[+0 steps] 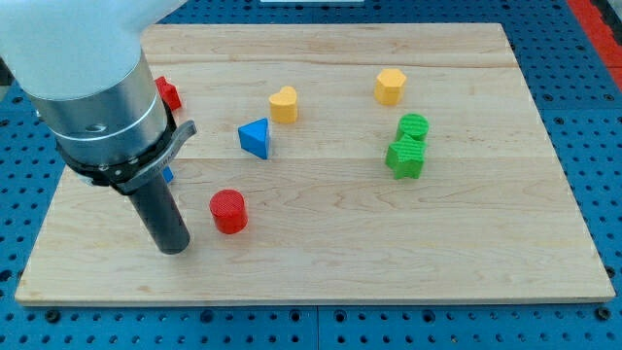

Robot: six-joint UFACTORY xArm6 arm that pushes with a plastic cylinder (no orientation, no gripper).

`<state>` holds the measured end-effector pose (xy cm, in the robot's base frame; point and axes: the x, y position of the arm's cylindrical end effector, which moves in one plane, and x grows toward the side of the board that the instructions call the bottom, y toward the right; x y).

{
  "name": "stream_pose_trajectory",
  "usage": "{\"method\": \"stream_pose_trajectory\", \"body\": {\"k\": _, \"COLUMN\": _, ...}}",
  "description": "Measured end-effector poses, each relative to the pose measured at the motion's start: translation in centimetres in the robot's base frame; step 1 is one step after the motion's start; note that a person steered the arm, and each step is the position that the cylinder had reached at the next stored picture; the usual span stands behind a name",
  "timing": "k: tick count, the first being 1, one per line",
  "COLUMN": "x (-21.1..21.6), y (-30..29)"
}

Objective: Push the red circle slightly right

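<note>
You've got my tip down on the wooden board, near the view's bottom left; bare rod, holding nothing. Red circle sits just to its right, small gap. Further back: blue triangle, green blocks touching at right, yellow heart, yellow hexagon. Another red block and a blue one peek out from behind the arm.

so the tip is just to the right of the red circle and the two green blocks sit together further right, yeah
Not quite: in the camera view my tip is just to the left of the red circle, not the right. The two green blocks do sit together further right.
</note>
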<state>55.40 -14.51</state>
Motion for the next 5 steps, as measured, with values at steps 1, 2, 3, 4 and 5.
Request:
{"method": "stream_pose_trajectory", "body": {"k": 1, "x": -3.1, "y": 1.2}}
{"method": "stream_pose_trajectory", "body": {"k": 2, "x": -3.1, "y": 4.2}}
{"method": "stream_pose_trajectory", "body": {"k": 3, "x": -3.1, "y": 5.8}}
{"method": "stream_pose_trajectory", "body": {"k": 4, "x": -4.3, "y": 7.4}}
{"method": "stream_pose_trajectory", "body": {"k": 5, "x": -4.6, "y": 7.7}}
